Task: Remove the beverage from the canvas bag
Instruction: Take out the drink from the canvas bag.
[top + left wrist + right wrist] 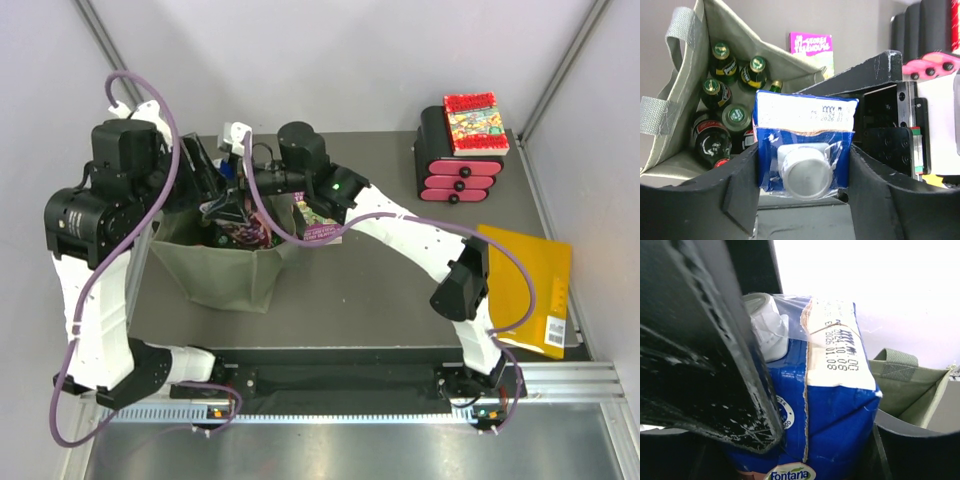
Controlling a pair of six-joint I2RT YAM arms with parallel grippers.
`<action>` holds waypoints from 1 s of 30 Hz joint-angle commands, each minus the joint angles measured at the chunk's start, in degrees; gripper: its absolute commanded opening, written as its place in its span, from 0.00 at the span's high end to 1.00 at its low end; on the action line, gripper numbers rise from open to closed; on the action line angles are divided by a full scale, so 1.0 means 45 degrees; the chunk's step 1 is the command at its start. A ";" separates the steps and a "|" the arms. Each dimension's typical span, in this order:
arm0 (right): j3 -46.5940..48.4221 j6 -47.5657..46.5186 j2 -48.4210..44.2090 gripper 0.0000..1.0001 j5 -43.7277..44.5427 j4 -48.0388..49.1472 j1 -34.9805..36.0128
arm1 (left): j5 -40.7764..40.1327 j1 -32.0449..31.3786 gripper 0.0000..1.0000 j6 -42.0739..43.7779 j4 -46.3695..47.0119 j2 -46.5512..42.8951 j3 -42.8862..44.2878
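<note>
Left wrist view: carton (805, 125) held over bag (675, 100)

It is clamped by the left gripper (804, 155) and the right gripper (825, 430) above the bag's mouth, bottles (720, 115) below. Long axis runs away from the left wrist, cap (805, 175) nearest it. Base hidden.

Robot lab cell, white panel walls (350, 60) at 12 o'clock, aluminium mounting rail (570, 382) at 6 o'clock, dark tabletop (380, 300).

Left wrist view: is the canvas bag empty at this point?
No, several capped green bottles stand inside the canvas bag, seen beyond the blue carton.
</note>
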 commanded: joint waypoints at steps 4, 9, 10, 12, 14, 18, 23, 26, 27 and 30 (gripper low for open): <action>0.1008 0.1306 -0.0450 0.92 -0.0502 0.2116 -0.0327 | -0.0632 0.0007 0.16 -0.1364 0.7162 -0.1670 0.0612; 0.1008 0.1695 -0.0489 0.92 -0.0444 0.2584 -0.0424 | -0.0770 -0.0032 0.12 -0.1286 0.8316 -0.1905 0.0671; 0.1047 0.1871 -0.0509 0.92 -0.0406 0.2779 -0.0463 | -0.0866 -0.0032 0.12 -0.1247 0.8316 -0.1886 0.0691; 0.1319 0.2513 -0.0587 0.92 -0.0347 0.3404 -0.0619 | -0.1062 -0.0032 0.12 -0.0974 0.8258 -0.1983 0.0594; 0.1786 0.2926 -0.0684 0.93 -0.0327 0.3950 -0.0775 | -0.1491 -0.0032 0.12 -0.0721 0.8296 -0.2216 0.0303; 0.2452 0.3863 -0.0957 0.93 -0.0171 0.4752 -0.0971 | -0.2155 -0.0032 0.11 -0.0329 0.8765 -0.2744 -0.0596; 0.3466 0.4314 -0.1250 0.92 0.0258 0.5320 -0.1360 | -0.2391 -0.0013 0.11 -0.0075 0.8941 -0.3135 -0.1631; 0.3664 0.4257 -0.1562 0.92 0.0474 0.5321 -0.1751 | -0.2274 -0.0032 0.11 0.0101 0.9214 -0.3291 -0.2218; 0.3664 0.4179 -0.1660 0.92 0.0551 0.5282 -0.1869 | -0.2196 -0.0032 0.11 0.0140 0.9350 -0.3330 -0.2393; 0.3664 0.4100 -0.1992 0.92 0.0688 0.5087 -0.2454 | -0.2001 -0.0032 0.11 0.0277 0.9546 -0.3350 -0.2648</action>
